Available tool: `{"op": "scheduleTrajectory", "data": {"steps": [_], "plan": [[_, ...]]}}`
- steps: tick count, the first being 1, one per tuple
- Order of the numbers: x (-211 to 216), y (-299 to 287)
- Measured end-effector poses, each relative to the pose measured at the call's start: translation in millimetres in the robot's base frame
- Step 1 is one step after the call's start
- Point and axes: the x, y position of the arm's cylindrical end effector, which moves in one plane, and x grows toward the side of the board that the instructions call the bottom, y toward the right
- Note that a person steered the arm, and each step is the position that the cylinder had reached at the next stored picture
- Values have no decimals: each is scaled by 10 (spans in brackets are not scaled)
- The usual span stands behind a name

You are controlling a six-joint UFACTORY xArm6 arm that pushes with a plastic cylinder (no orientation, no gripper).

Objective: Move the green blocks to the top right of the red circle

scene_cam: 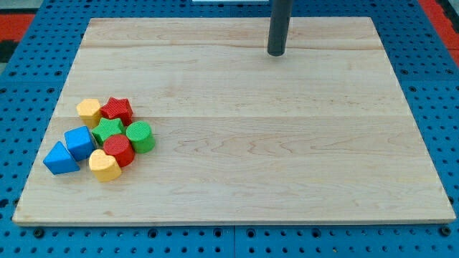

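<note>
Tip (277, 53) near board's (287, 158) top edge, well apart from blocks. Green star (109, 129), green cylinder (140, 136), red cylinder (119, 150) clustered touching at view's left.

Pale wooden board (287, 143), light tan with faint lengthwise grain lines and slightly darker plank seams. Around it, blue pegboard surface (430, 64) dotted with dark holes in a regular grid; red patches at the view's top corners. Dark grey, near-black rod, my tip (276, 54) same dark tone. Red star (117, 109), ridged finish. Red circle (119, 149), same saturated red. Green star (109, 129), bright green. Green cylinder (140, 135), matching green, fine ridges on the sides. Yellow hexagon-like block (88, 110), warm yellow. Yellow heart (105, 165), same yellow. Blue cube (79, 141), mid blue. Blue triangle (59, 159), same blue.
</note>
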Motion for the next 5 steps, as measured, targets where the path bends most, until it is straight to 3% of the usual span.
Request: {"op": "scheduleTrajectory", "data": {"steps": [1, 2, 3, 4, 5], "plan": [[-145, -203], [-416, -880], [-326, -1662], [75, -2430], [142, -3511]]}}
